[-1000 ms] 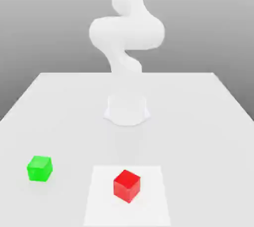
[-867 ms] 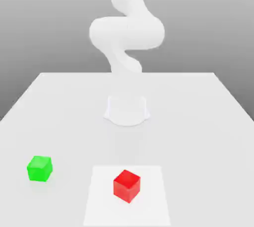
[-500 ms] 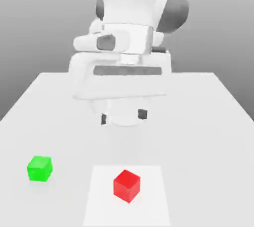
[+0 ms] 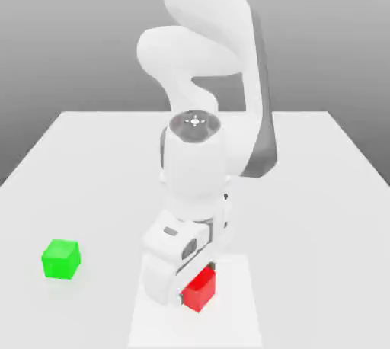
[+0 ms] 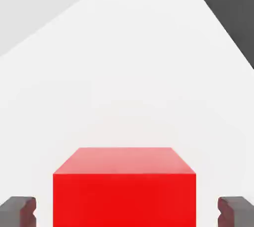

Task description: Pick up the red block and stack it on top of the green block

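Observation:
The red block (image 4: 201, 292) sits on a white square patch (image 4: 240, 317) near the table's front edge. My gripper (image 4: 195, 279) has come down over it, and the hand hides part of the block in the exterior view. In the hand view the red block (image 5: 124, 191) lies between my two dark fingertips (image 5: 17, 210). A strip of white surface shows on each side between pad and block, so the gripper (image 5: 127, 212) is open and not touching it. The green block (image 4: 61, 258) stands alone on the table toward the exterior view's left, well apart from the gripper.
The white table (image 4: 320, 187) stretches back to the arm's base behind the hand. The arm's links rise above the red block in the middle of the exterior view. The green block has open surface all around it.
The hand has dropped from high above the table down onto the red block. Both blocks stay where they were.

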You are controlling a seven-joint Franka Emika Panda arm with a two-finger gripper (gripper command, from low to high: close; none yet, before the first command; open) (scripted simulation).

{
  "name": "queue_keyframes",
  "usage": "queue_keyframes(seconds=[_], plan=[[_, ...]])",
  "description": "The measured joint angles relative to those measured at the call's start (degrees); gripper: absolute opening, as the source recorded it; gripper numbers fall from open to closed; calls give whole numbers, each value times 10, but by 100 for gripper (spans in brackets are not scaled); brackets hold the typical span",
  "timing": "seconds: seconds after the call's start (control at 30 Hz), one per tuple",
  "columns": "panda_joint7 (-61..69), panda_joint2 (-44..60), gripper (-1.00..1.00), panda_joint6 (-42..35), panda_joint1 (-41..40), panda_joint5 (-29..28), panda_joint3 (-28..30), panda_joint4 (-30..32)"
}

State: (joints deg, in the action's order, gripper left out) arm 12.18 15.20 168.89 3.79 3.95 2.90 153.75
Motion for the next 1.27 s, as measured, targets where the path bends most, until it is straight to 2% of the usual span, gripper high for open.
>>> queue_keyframes(seconds=[0.13,0.33,0.8,0.97,1.13,1.17,1.27], plan=[[0,2,-100,1,-1,0,-1,0],[-20,-106,-100,-91,2,-30,12,16],[191,-166,-100,-154,-191,-65,104,11],[282,-175,-100,-166,-248,-56,136,9],[341,-90,-100,-89,-259,9,115,4],[353,-70,100,-71,-265,24,106,3],[353,-70,100,-71,-265,24,106,3]])
